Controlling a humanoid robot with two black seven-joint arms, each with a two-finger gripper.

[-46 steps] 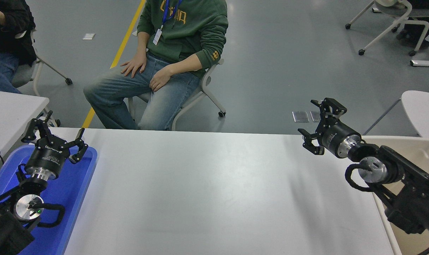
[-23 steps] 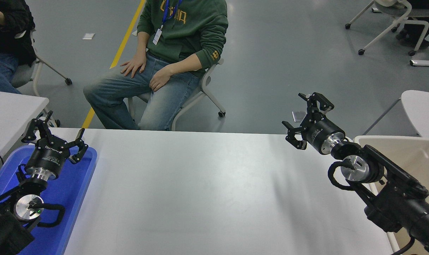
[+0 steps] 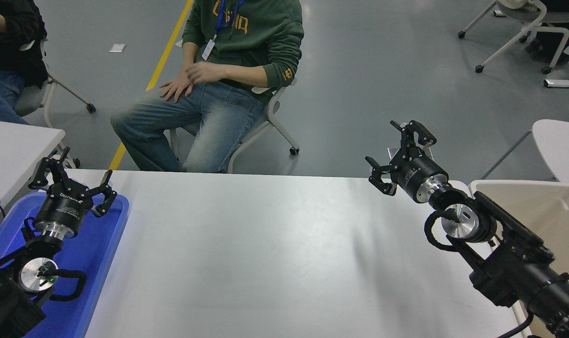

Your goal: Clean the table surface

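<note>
The table surface (image 3: 275, 253) is a wide, plain white top filling the lower middle of the head view, with nothing lying on it. My right gripper (image 3: 395, 152) is open and empty, held in the air over the table's far right edge. My left gripper (image 3: 71, 176) is open and empty, parked at the lower left over the blue tray.
A blue tray (image 3: 99, 253) lies at the table's left end. A beige bin (image 3: 542, 206) stands past its right end. A person in a green hoodie (image 3: 247, 37) sits on a chair beyond the far edge. A smaller white tabletop (image 3: 12, 145) shows at the left.
My right arm has moved left and slightly away, from over the bin toward the table's far right edge. The seated person has lifted one hand from the lap. The left arm has not moved.
</note>
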